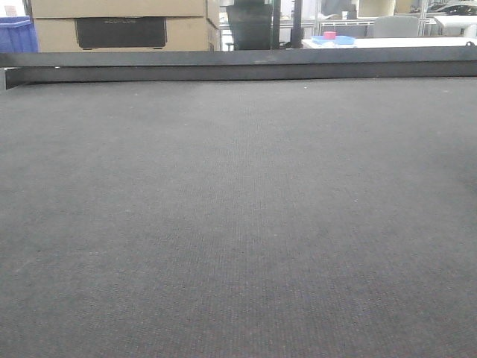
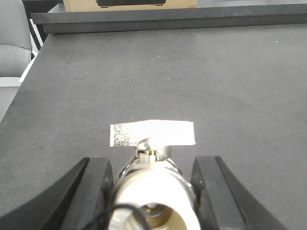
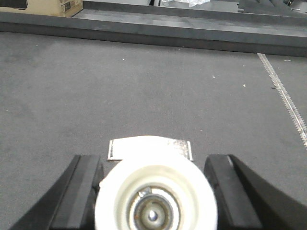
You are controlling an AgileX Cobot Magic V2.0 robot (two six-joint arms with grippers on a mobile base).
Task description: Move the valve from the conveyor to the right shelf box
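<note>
Shows, in the front view, only the conveyor (image 1: 238,224), dark grey and finely textured, bounded on the far side by a black rail (image 1: 238,66); beyond that, a cardboard box (image 1: 119,26) at far left beside a blue crate (image 1: 16,36).

Presents, in the left wrist view, the left end effector (image 2: 151,163) closed onto a valve (image 2: 156,196): black fingers (image 2: 91,191) set against either side of the silver body, white cap turned toward the lens, flat silver handle (image 2: 153,133) projecting on the far side.

Presents, in the right wrist view, the right end effector (image 3: 153,160) clamped likewise around a second valve (image 3: 156,201), white cap spanning the gap between the fingers, matching handle (image 3: 148,149) just visible behind.

Places both valves over the belt, well short of the far rail; cannot tell whether lifted or resting on the fabric.

Marks a pale seam (image 3: 283,91) running near to far along the right of the belt.
</note>
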